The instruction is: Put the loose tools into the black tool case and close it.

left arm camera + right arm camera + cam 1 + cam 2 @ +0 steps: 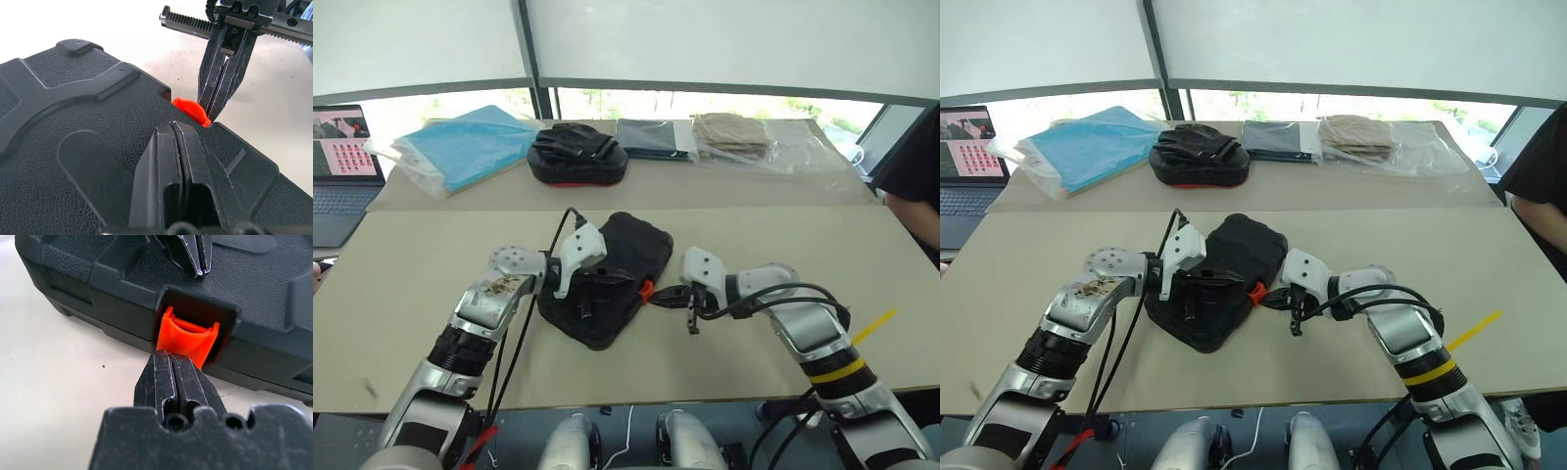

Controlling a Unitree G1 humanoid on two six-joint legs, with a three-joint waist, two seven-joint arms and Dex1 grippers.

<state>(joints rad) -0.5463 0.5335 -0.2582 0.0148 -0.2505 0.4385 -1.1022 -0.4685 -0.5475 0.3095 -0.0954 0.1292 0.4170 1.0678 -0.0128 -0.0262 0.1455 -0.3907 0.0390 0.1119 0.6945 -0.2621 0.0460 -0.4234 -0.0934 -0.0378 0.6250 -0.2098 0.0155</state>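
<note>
right wrist view: the black tool case (254, 279) lies closed on the table (411, 274) — right gripper (171, 363), fingers pressed together, tips at its orange latch (188, 338); left gripper (174, 128), fingers together, rests on the lid.

Bright daylight from the rear windows (724, 49) — blown-out glare there, soft shadows, wide-angle bowing at the edges

Head pair: high, facing forward and down over the table (401, 294).
Wrist cameras: close, perhaps from opposite sides; both share the orange latch (188, 340).
</note>
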